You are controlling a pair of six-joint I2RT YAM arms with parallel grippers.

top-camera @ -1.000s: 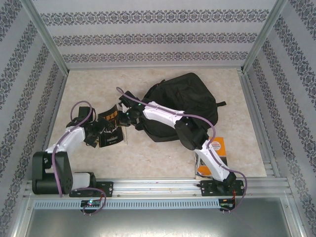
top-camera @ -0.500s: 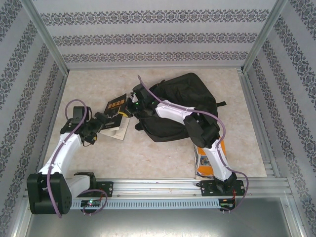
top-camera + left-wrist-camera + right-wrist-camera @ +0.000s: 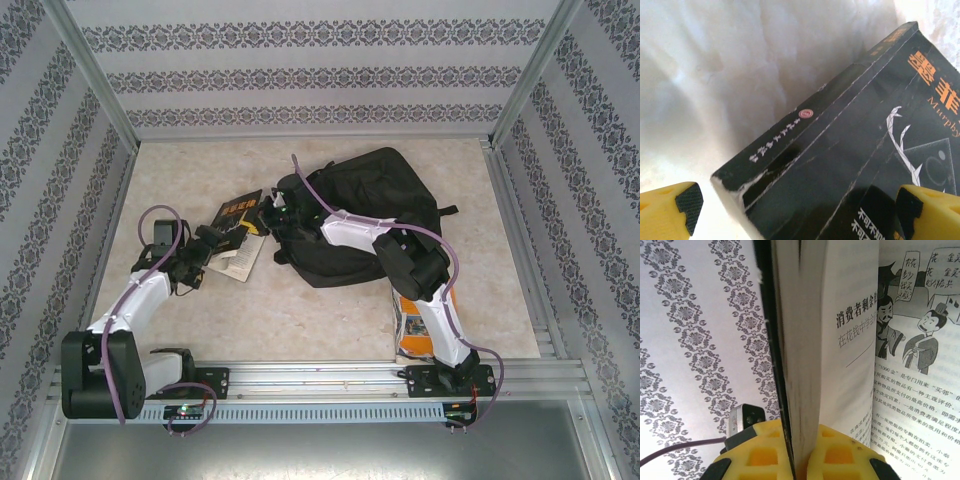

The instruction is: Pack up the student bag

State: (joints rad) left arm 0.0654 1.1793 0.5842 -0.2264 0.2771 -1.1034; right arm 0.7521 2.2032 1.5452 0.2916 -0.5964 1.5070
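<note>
Clamping the book (image 3: 236,216) by its edge in the right gripper (image 3: 800,462), we hold it beside the backpack (image 3: 375,195) at mid-table, ready for loading, with the left gripper (image 3: 799,205) released near its corner.

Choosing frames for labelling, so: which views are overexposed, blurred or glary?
Left wrist: the table is blown out to white, the black book sharp with slight sheen. Right wrist: its page edges blur near the lens, the wallpaper crisp. Top external: even, soft light, faint shadows.
</note>
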